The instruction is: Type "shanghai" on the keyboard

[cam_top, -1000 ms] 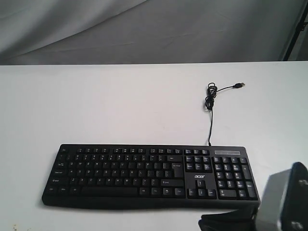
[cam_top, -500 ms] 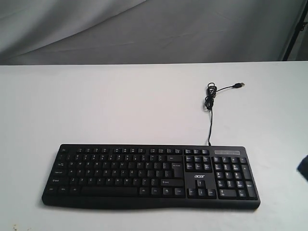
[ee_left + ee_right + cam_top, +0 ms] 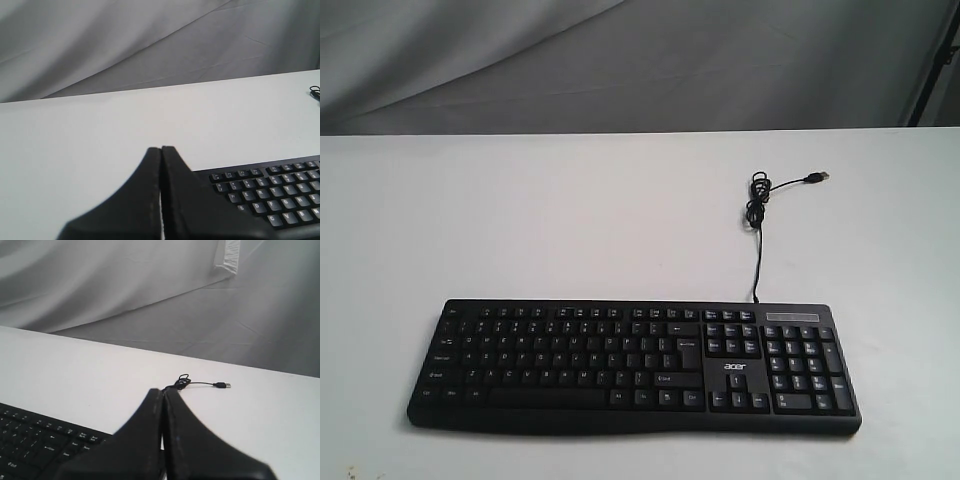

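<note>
The black keyboard [image 3: 635, 365] lies flat near the table's front edge, its number pad and "acer" logo at the right. Its thin cable [image 3: 757, 235] runs back to a loose coil and a USB plug [image 3: 816, 178]. Neither gripper shows in the exterior view. In the left wrist view my left gripper [image 3: 161, 149] is shut and empty, held back from the keyboard [image 3: 272, 192], whose left end shows beside it. In the right wrist view my right gripper [image 3: 163, 390] is shut and empty too, with the keyboard [image 3: 35, 442] low at one side and the USB plug [image 3: 221, 385] beyond the tips.
The white table [image 3: 570, 220] stretches behind the keyboard to a grey cloth backdrop [image 3: 620, 60]. A dark stand leg [image 3: 932, 70] rises at the far right.
The right arm, seen at the lower right corner of the exterior view a second ago, has withdrawn out of that view. The keyboard and cable have not moved.
</note>
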Motion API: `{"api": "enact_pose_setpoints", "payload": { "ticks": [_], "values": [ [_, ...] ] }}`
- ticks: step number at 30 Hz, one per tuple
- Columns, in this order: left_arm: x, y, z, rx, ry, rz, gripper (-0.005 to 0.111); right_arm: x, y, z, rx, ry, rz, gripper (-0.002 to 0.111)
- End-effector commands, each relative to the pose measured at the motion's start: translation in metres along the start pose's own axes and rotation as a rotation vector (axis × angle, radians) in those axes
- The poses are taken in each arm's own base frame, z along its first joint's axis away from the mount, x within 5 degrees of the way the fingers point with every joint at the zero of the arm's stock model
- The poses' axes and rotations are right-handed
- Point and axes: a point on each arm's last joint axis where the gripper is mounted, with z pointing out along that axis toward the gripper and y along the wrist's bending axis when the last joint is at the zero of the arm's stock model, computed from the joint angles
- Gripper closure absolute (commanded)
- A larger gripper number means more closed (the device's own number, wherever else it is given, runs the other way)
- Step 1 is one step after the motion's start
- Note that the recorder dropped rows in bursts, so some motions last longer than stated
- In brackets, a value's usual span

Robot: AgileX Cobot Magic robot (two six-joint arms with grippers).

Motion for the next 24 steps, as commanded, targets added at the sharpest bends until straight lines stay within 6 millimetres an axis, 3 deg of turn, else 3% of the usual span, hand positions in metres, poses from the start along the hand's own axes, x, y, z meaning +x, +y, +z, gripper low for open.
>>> {"api": "enact_pose_setpoints", "payload": {
  "ticks": [1, 24],
  "values": [
    [0.0008, -0.0002, 0.0001, 0.004, -0.004, -0.001, 0.107, 0.0056, -0.0002, -0.0003, 0.006, 0.044, -0.006, 0.108],
    [0.0008, -0.0002, 0.0001, 0.004, -0.004, -0.001, 0.107, 0.0056, -0.0001, -0.0003, 0.004, 0.044, 0.001, 0.108]
  ]
}}
